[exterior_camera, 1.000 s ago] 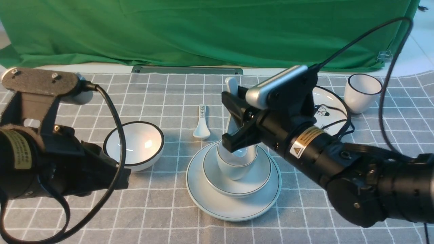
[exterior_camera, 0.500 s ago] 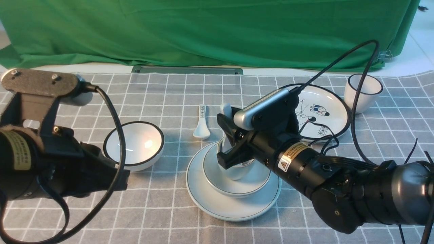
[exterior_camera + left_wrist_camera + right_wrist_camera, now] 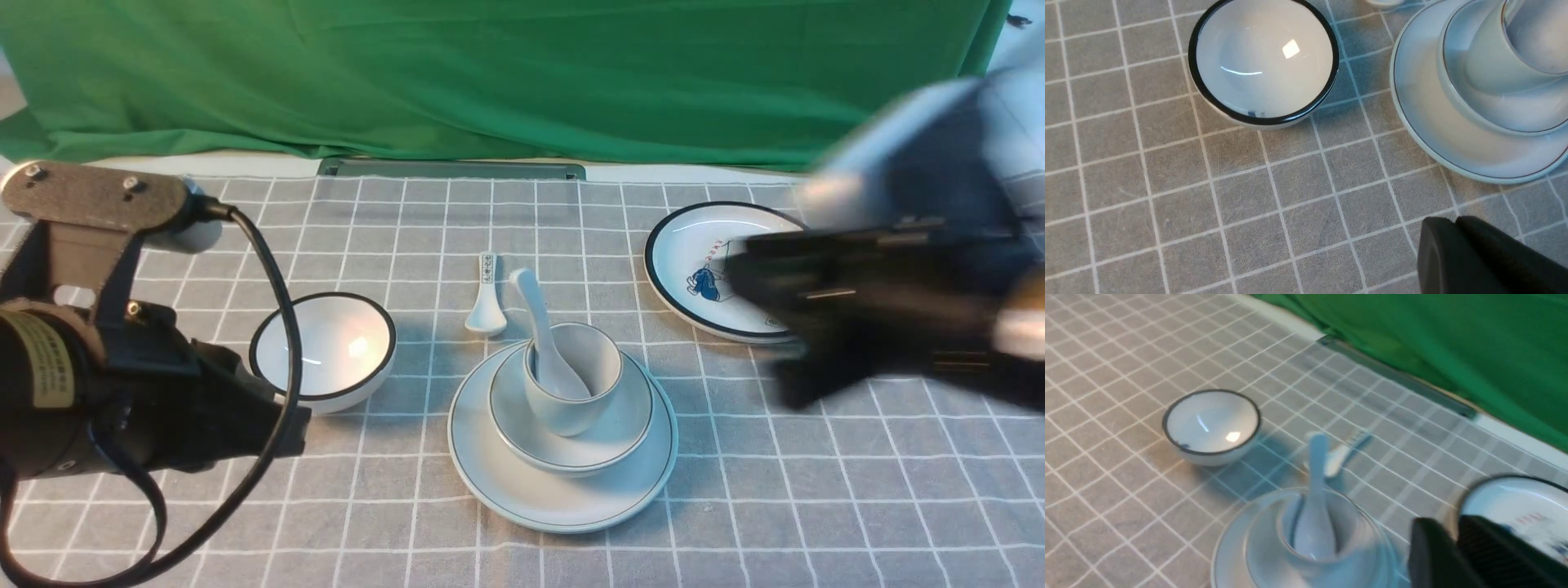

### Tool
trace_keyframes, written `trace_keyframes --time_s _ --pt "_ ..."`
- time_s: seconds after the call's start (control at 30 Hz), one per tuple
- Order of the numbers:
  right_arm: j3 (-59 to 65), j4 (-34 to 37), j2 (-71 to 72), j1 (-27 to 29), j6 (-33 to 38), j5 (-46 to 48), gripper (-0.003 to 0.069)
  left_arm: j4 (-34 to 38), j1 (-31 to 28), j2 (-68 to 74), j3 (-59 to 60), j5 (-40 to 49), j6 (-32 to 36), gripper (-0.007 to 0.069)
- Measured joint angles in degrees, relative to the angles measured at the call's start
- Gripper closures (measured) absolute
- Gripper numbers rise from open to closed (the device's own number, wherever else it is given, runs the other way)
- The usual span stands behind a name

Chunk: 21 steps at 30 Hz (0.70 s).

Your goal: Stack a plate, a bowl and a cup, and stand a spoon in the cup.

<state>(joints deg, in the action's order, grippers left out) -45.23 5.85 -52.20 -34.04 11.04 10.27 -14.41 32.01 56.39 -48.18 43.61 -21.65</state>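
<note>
While the spoon (image 3: 539, 327) leans in the cup (image 3: 571, 392), the blurred right tool (image 3: 1453, 555) touches nothing, opening unreadable.

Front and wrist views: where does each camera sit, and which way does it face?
Front view: between the arms, facing forward over the table; left arm and blurred right arm show.
Left wrist view: on the left arm, looking down at the black-rimmed bowl; left gripper shows.
Right wrist view: on the right arm, facing the cup and spoon; right gripper shows.
Shared by all: black-rimmed bowl, plate.
</note>
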Motion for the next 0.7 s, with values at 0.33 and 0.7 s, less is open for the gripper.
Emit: trace_keyframes --time_s 0.33,0.7 --pt "17.6 -0.3 33.2 8.0 -3.9 2.2 0.0638 0.0 0.0 0.0 0.0 -3.5 0.0 0.0615" --pt "28.4 -0.2 41.8 8.1 -3.8 -5.3 0.0631 3.4 0.0 -21.5 16.3 -15.1 0.0 0.0615"
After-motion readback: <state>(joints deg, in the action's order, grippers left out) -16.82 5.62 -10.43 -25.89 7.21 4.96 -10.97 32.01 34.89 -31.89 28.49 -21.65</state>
